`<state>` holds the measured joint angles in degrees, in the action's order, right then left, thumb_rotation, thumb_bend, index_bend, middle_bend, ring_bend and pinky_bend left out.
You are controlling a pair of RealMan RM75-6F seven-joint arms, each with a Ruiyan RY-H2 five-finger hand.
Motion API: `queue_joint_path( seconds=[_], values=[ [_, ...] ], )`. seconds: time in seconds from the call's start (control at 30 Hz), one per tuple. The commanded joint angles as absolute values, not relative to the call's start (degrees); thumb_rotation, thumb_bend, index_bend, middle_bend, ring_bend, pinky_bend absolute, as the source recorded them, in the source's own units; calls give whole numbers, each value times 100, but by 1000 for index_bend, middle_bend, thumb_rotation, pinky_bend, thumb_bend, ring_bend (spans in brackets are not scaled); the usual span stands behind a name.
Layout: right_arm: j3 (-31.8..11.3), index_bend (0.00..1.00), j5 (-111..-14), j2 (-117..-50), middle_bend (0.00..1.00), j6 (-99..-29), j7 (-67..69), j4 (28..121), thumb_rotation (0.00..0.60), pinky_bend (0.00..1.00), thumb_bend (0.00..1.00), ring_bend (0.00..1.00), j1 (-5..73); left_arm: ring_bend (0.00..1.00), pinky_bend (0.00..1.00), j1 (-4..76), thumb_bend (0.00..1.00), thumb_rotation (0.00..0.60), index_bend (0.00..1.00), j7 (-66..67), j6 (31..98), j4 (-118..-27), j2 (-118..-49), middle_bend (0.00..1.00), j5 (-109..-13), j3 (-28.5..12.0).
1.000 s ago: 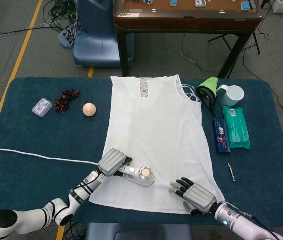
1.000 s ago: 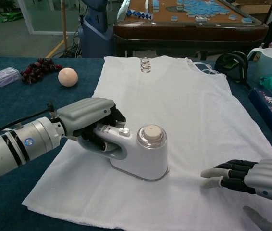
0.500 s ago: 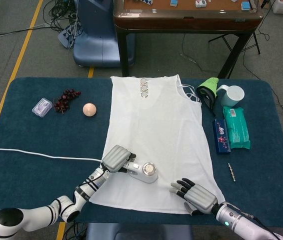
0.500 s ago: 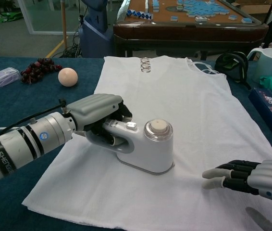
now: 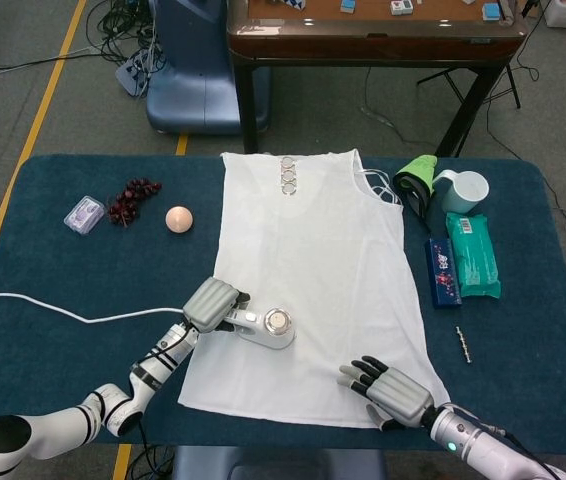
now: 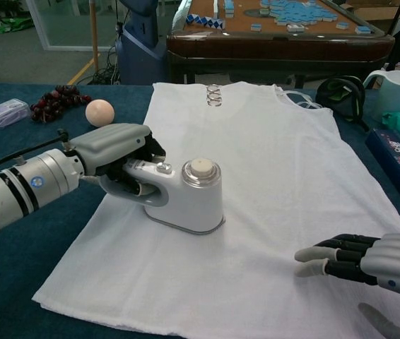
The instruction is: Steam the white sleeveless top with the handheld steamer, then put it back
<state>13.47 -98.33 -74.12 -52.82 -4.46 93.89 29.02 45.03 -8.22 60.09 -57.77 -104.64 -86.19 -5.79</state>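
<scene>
The white sleeveless top lies flat on the dark blue table, neck toward the far edge. My left hand grips the handle of the white handheld steamer, which stands on the left lower part of the top. The steamer's white cord trails off to the left over the table. My right hand rests on the top's lower right hem, fingers stretched out flat, holding nothing.
At the far left lie a clear small box, dark grapes and a peach-coloured ball. At the right stand a green and black object, a pale mug, a green packet, a blue box and a small metal rod.
My left hand has slid the steamer to the left and a little farther up the top. The right hand has stayed on the hem.
</scene>
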Motion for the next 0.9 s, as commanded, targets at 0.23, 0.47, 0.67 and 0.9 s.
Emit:
queue_joint_path(
  seconds=[0.23, 0.47, 0.67, 0.9],
  values=[
    [1337, 0, -9825, -7405, 49, -5272, -510, 9436, 482, 0, 707, 0, 2901, 793, 712, 4360, 244, 600, 793, -905, 6202, -5782, -10265, 952, -8696, -482],
    [1337, 0, -9827, -7398, 49, -5283, -535, 9453, 483, 0, 707, 0, 2891, 793, 712, 4249, 244, 600, 793, -912, 6309, -5818, -10077, 952, -8720, -427],
    [1334, 0, -9844, -7396, 49, -5288, -522, 9454, 484, 0, 707, 0, 2898, 793, 712, 4123, 244, 600, 793, -1011, 6478, -5969, -9820, 952, -8671, -482],
    [1327, 0, -9886, -7420, 49, -5288, -464, 9426, 483, 0, 707, 0, 2924, 793, 712, 3890, 244, 600, 793, -998, 6734, -6194, -9362, 952, -8580, -541]
  ],
)
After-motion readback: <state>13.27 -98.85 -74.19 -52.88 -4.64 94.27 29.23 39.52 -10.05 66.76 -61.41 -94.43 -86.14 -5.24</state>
